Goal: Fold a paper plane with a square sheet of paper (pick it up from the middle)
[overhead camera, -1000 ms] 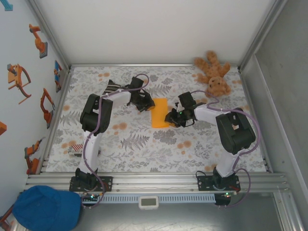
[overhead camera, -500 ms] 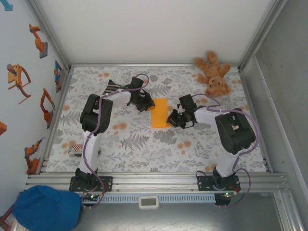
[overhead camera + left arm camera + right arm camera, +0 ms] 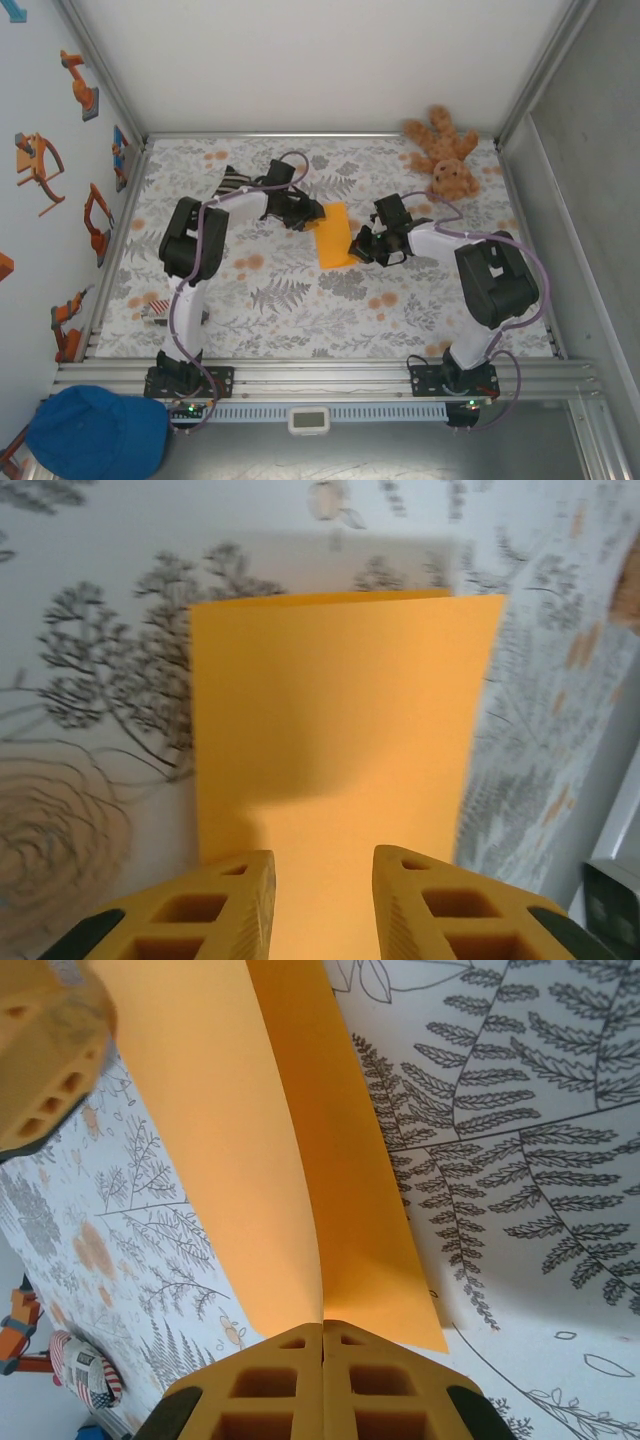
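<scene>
The square sheet of paper (image 3: 335, 236) is orange-yellow and folded in half, its two layers spreading apart in the right wrist view (image 3: 230, 1140). My right gripper (image 3: 322, 1325) is shut on its near edge, pinching both layers at the crease, to the right of the sheet in the top view (image 3: 359, 243). My left gripper (image 3: 322, 880) stands open with its jaws apart over the sheet's other end (image 3: 340, 700), at its upper left corner from above (image 3: 311, 216). One of the left fingers (image 3: 40, 1060) shows at the top left of the right wrist view.
A brown teddy bear (image 3: 445, 155) lies at the back right corner. A striped black-and-white sock (image 3: 232, 182) sits behind the left arm. A small red-striped packet (image 3: 153, 310) lies near the left wall. A blue cap (image 3: 95, 432) rests off the table at front left.
The right gripper shut on the sheet's right edge and tipped it up slightly. The left gripper's jaws opened and its arm shifted a little back.
</scene>
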Motion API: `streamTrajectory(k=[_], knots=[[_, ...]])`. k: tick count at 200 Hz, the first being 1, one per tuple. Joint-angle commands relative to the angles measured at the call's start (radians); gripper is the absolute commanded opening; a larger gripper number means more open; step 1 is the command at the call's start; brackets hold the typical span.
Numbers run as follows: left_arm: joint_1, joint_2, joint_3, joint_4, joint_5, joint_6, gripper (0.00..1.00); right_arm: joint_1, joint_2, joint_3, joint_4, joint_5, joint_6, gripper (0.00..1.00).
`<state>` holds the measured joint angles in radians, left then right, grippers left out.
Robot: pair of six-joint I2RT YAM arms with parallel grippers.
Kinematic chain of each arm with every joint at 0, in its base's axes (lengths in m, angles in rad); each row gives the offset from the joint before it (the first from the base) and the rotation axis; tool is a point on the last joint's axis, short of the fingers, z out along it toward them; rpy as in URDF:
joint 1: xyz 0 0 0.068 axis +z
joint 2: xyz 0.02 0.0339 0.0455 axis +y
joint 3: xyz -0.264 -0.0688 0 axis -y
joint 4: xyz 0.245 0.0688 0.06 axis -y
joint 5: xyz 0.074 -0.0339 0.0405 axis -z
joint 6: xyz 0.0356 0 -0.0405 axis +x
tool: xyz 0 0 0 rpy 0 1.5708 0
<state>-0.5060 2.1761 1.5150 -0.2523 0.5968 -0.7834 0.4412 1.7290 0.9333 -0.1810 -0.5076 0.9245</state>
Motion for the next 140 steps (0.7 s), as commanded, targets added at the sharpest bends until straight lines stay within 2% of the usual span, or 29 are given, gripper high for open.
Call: streamTrajectory(k=[1, 59, 140], knots=[[-0.007, -0.075, -0.032, 0.021, 0.035, 0.035, 0.32, 0.004, -0.023, 0.002, -0.035, 0.007, -0.013, 0.0], [-0.012, 0.03, 0.001, -0.027, 0.0, 0.022, 0.22, 0.004, -0.022, 0.01, -0.01, -0.011, -0.009, 0.0], [-0.013, 0.083, 0.001, -0.092, -0.053, 0.027, 0.19, 0.028, 0.046, 0.081, 0.094, -0.074, -0.005, 0.0]])
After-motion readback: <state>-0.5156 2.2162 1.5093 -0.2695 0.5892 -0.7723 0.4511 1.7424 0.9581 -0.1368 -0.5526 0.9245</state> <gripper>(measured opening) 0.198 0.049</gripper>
